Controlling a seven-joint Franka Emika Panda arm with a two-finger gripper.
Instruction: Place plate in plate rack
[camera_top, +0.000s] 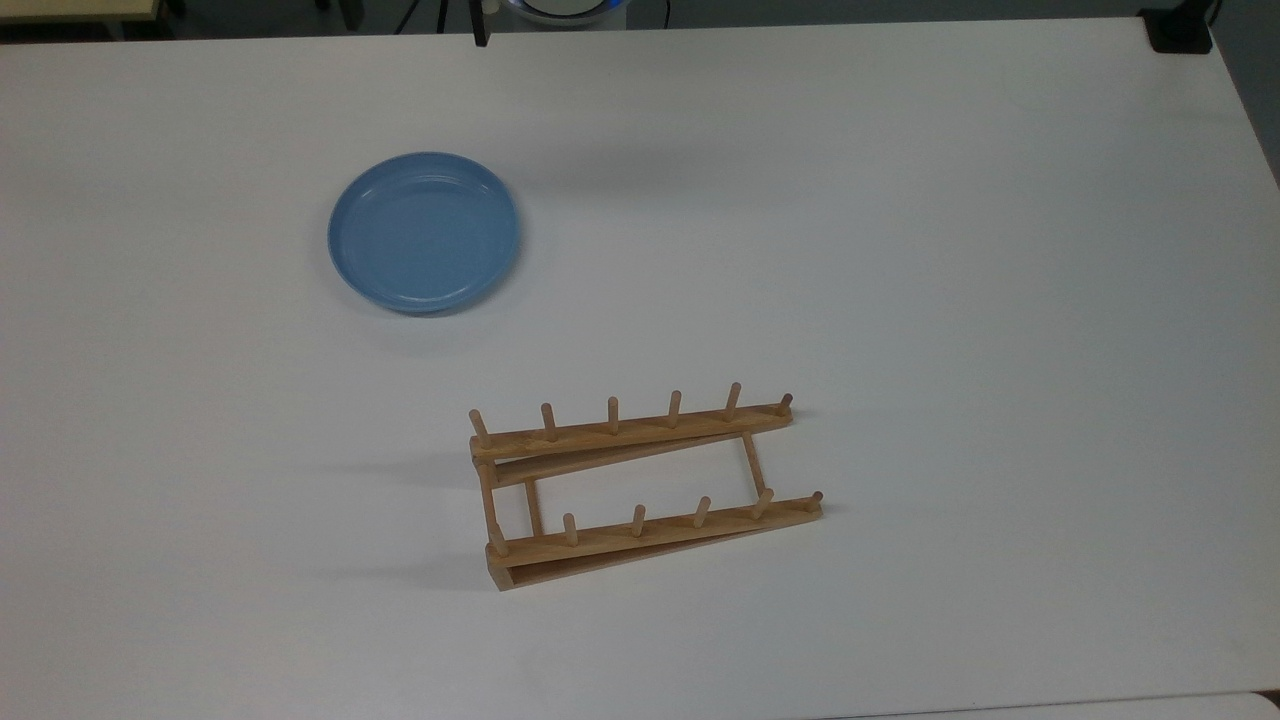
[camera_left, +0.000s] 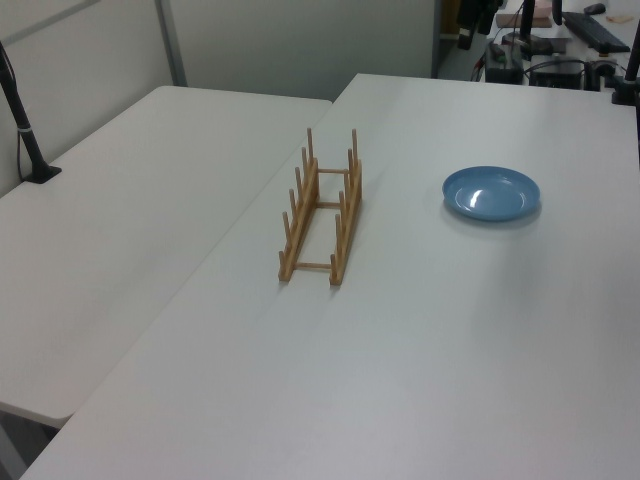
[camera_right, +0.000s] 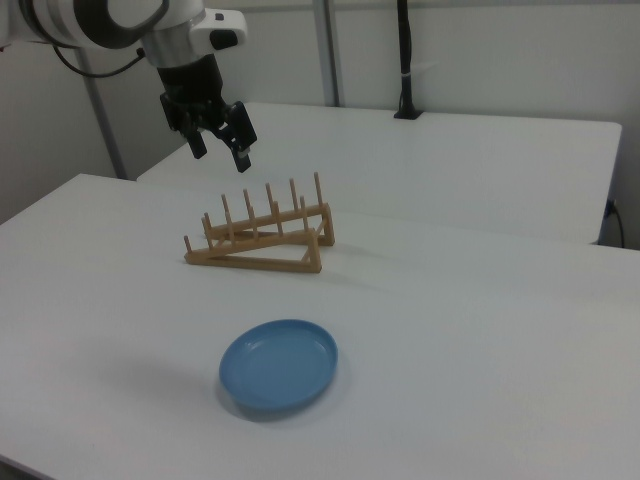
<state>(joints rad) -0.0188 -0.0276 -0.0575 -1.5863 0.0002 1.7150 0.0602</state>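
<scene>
Right view: the end effector (camera_right: 220, 145) hangs high above the table (camera_right: 480, 330), fingers parted and holding nothing, so the approach step is judged pending. The next move calls for descent to the plate (camera_right: 279, 365), a glossy light-blue disc lying flat, well apart from the empty wooden plate rack (camera_right: 262, 240).

Two white tables (camera_left: 150, 230) stand edge to edge before pale partition walls (camera_right: 480, 50); a black pole (camera_right: 405, 60) rises from the far table
</scene>
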